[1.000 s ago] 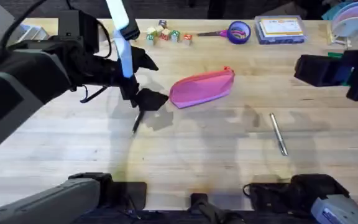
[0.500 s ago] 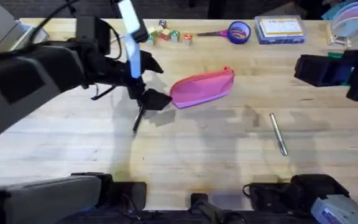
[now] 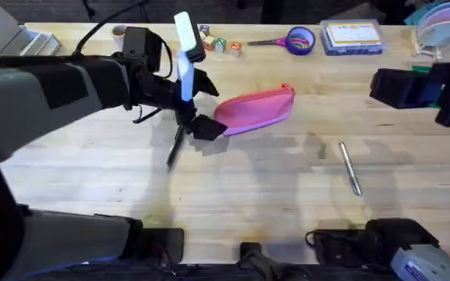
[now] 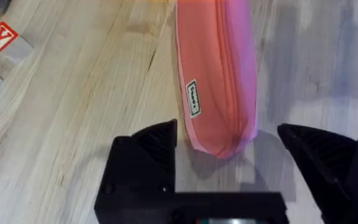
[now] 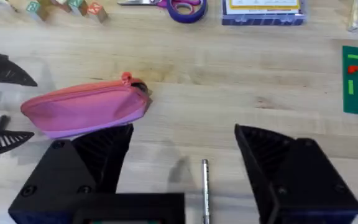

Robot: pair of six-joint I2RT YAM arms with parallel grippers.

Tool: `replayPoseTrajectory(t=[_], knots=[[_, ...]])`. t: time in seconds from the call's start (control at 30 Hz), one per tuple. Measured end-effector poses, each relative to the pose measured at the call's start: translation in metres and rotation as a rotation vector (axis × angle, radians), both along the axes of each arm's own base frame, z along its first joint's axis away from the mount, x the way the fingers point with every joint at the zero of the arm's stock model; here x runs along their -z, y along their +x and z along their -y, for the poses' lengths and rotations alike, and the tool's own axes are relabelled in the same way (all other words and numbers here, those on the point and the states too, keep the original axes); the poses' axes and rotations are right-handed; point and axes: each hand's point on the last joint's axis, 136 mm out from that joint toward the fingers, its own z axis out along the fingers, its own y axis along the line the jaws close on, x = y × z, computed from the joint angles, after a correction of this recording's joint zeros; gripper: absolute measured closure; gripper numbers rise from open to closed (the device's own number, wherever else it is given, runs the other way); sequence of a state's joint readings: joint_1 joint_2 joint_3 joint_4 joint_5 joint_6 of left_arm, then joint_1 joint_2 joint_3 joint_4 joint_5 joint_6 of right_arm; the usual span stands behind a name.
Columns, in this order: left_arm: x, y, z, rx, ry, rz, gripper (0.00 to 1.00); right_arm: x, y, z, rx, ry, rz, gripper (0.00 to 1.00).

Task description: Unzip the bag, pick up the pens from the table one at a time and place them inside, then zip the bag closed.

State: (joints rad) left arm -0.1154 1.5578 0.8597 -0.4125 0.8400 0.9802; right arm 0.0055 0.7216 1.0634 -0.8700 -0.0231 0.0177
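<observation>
Here the left arm stretches across the table [image 3: 233, 195], its left pincer [image 3: 199, 105] spread wide at the left end of the pink bag [image 3: 255, 108], which lies zipped at mid-table. A black pen [image 3: 175, 146] lies just near of that pincer. The silver pen [image 3: 350, 167] lies well to the right. The right pincer [image 5: 184, 155] hangs released, up by the right edge.

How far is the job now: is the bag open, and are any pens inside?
Nothing looks done yet. The bag looks zipped, and both pens lie on the table: the black pen and the silver pen. In hand: the open left gripper is at the bag's end. Left: unzipping, loading both pens, zipping.
</observation>
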Motion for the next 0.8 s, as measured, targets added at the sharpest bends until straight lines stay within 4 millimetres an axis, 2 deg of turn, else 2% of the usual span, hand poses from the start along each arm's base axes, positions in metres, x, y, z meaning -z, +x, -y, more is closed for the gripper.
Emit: replayPoseTrajectory(t=[0.23,0.43,0.6,0.67,0.73,0.8], knots=[[-0.005,0.000,0.006,0.020,-0.029,0.015,0.007,0.000,0.000,0.000,0.000,0.000,0.000,0.003],[0.010,-0.001,0.016,0.055,-0.067,-0.028,0.008,0.000,0.000,0.000,0.000,0.000,0.000,0.003],[0.007,-0.001,0.018,0.067,-0.090,-0.025,0.010,0.000,0.000,0.000,0.000,0.000,0.000,0.003],[0.006,-0.001,0.019,0.068,-0.095,-0.026,0.060,0.000,0.000,0.000,0.000,0.000,0.000,0.003],[0.006,-0.001,0.019,0.070,-0.097,-0.026,0.159,0.000,0.000,0.000,0.000,0.000,0.000,0.003],[0.006,-0.001,0.019,0.071,-0.097,-0.024,0.335,0.000,0.000,0.000,0.000,0.000,0.000,0.003]])
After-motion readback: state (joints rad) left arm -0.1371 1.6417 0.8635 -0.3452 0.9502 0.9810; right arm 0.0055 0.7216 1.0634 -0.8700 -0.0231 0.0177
